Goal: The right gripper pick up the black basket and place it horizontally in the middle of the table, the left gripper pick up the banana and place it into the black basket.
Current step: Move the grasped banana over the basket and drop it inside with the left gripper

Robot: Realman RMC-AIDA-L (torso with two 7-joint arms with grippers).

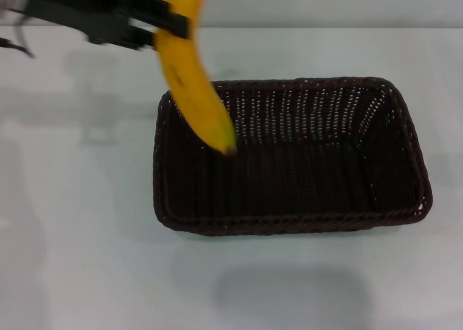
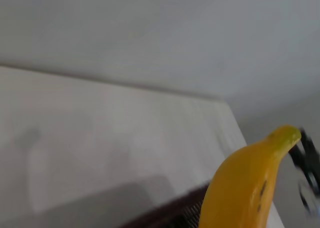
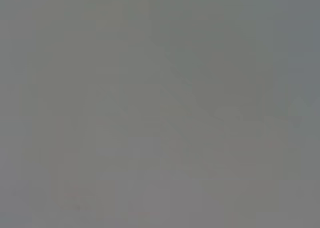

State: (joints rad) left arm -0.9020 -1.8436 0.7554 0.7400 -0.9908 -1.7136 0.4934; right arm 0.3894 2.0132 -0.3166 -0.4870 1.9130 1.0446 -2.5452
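The black basket (image 1: pixel 289 156) lies lengthwise across the middle of the white table (image 1: pixel 72 236), open side up. My left gripper (image 1: pixel 170 27) reaches in from the upper left, high above the basket's left end, and is opening around the banana (image 1: pixel 192 73). The yellow banana hangs steeply, its dark tip pointing down over the basket's left inner corner. In the left wrist view the banana (image 2: pixel 245 188) fills the lower right, with a strip of the basket's rim (image 2: pixel 175 213) beneath it. My right gripper is out of view; its wrist view is a blank grey.
The table's far edge (image 1: pixel 325 27) meets a pale wall behind the basket. Bare white tabletop surrounds the basket on the left, right and front.
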